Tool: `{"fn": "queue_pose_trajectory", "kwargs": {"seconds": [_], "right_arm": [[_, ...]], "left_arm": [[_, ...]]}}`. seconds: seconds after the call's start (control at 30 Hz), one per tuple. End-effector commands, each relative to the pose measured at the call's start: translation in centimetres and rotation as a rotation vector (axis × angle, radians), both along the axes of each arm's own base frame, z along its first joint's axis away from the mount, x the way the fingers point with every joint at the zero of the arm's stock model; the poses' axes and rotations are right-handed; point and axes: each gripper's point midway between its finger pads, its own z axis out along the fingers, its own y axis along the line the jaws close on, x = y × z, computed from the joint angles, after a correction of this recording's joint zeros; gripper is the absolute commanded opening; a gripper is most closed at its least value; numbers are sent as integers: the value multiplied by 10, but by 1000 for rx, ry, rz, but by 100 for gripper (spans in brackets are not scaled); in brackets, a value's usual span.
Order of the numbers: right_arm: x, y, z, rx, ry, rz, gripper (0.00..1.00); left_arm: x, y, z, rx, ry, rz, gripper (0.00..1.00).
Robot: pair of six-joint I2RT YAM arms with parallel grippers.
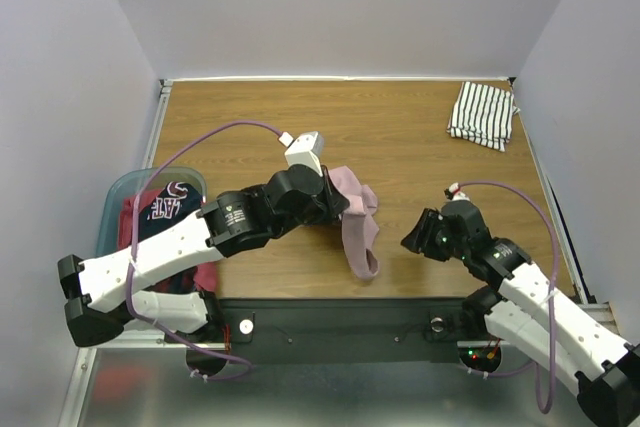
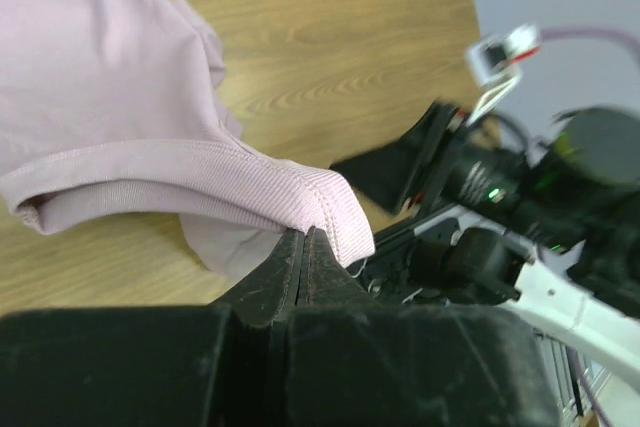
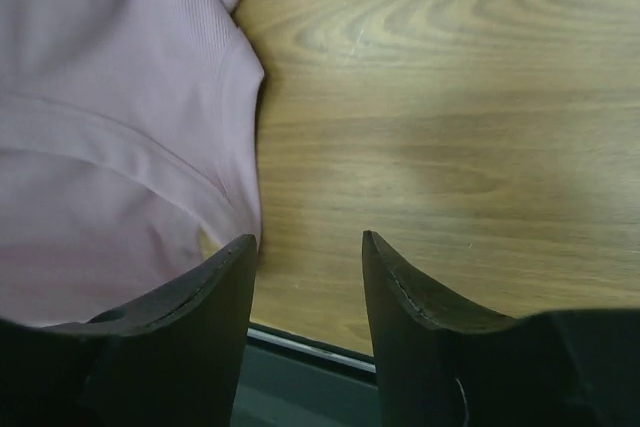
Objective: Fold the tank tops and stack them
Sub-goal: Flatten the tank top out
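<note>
The left claw (image 2: 303,234) is squeezed tight, and its two tips pinch the thick edge of the pink top (image 2: 120,97). The cloth bunches up by the tips and hangs down above the wood. From above, the pink top (image 1: 360,232) hangs near the middle of the table (image 1: 400,137), with one long part trailing toward the near edge.

The right claw (image 3: 305,237) has its two fingers spread apart. Bare wood and the table's near edge show between them, and it holds nothing. It is still a clear gap away from the pink top.

Farther out, at the left side of the table, there is a see-through blue tub (image 1: 115,197). Inside it lies a navy top (image 1: 165,207) with white letters on it. A dark red top (image 1: 130,219) is in the tub too, next to the navy one. The left arm reaches across the near part of the tub.

Far away in the back right corner lies the striped top (image 1: 483,112), folded up flat, well apart from everything else.
</note>
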Motion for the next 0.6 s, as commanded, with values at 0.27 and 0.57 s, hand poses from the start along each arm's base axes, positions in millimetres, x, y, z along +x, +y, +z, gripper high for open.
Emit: {"fn": "queue_pose_trajectory", "kwargs": {"seconds": [0.27, 0.57], "right_arm": [[-33, 75, -2, 140, -18, 219, 58], [-32, 79, -34, 96, 40, 98, 60]], "left_arm": [[16, -1, 23, -13, -78, 50, 0], [16, 4, 21, -3, -73, 60, 0]]}}
